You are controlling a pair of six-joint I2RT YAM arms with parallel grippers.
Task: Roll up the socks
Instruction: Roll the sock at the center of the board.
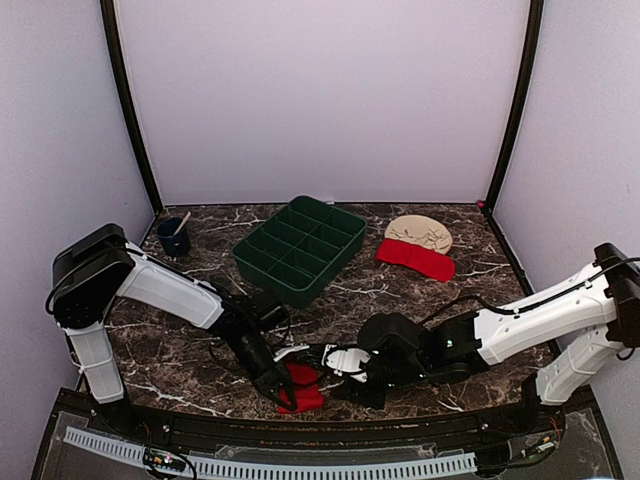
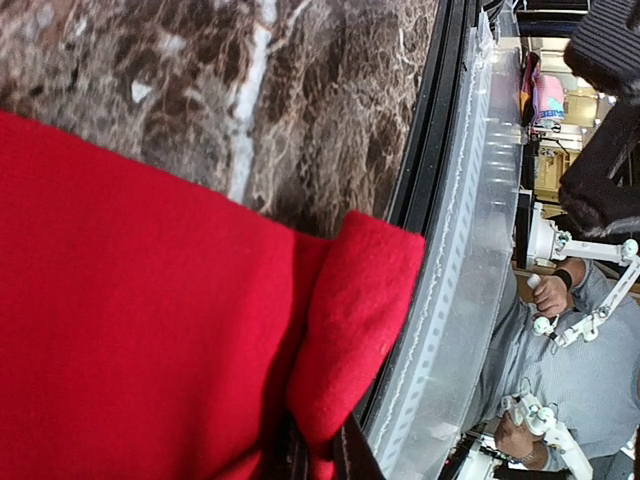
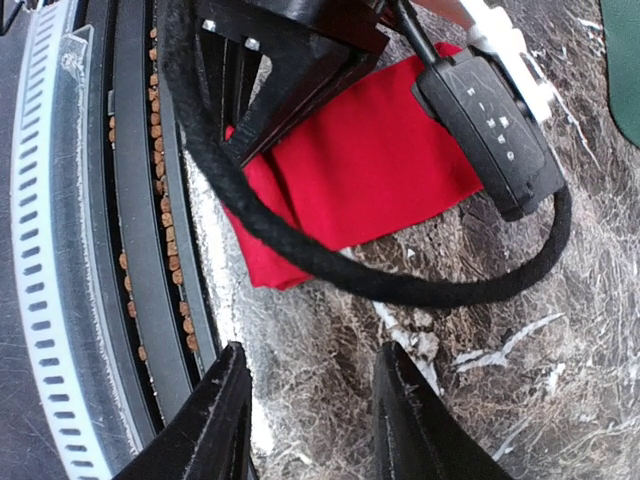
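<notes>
One red sock [image 1: 303, 389] lies bunched at the table's near edge. My left gripper [image 1: 283, 386] is shut on a fold of it. In the left wrist view the sock [image 2: 150, 300] fills the left half and its folded corner is pinched between the dark jaws of the left gripper [image 2: 320, 458]. The right wrist view shows the same sock [image 3: 370, 170] under the left gripper's black body. My right gripper [image 3: 312, 400] stands open just short of it over bare marble, with nothing between its fingers; the top view has the right gripper [image 1: 318, 368] beside the sock. A second red sock [image 1: 415, 258] lies flat at the back right.
A green compartment tray [image 1: 300, 248] sits at the back centre. A beige cloth item [image 1: 420, 233] lies behind the second sock. A dark blue cup [image 1: 173, 238] with a stick stands at the back left. The table's black front rail [image 3: 150, 250] runs close by the held sock.
</notes>
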